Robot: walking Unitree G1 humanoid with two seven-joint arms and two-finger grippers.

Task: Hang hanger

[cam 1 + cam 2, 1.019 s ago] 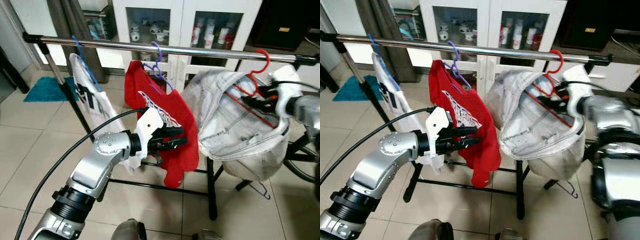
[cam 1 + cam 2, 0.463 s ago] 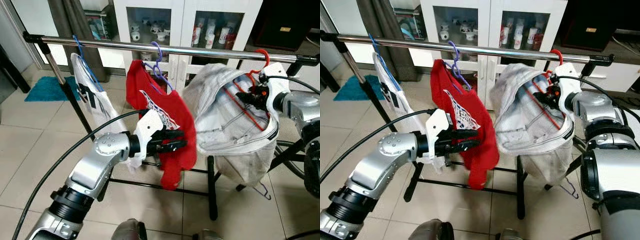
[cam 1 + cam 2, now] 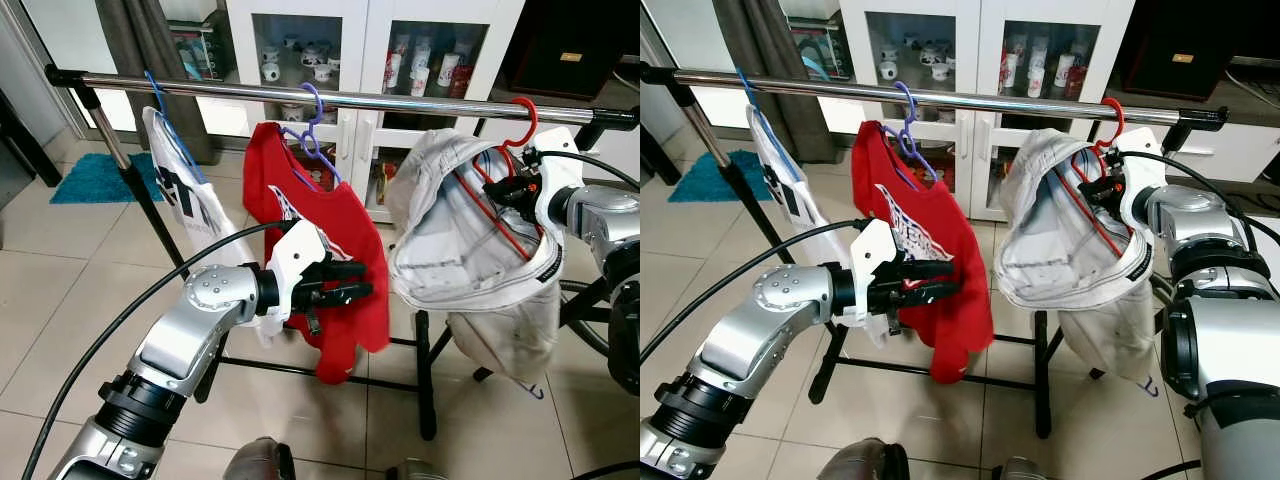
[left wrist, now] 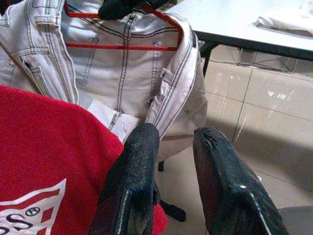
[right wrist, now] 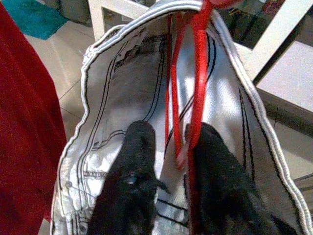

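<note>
The right gripper (image 5: 166, 161) jaws are open around the red hanger (image 3: 497, 195); its hook (seemingly) sits over the rail (image 3: 400, 101); left gripper (image 4: 171, 166) jaws open, empty.

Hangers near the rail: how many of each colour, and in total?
Blue hanger: 1
Purple hanger: 1
Red hanger: 1, its frame between the right tool fingers
Total: 3
</note>
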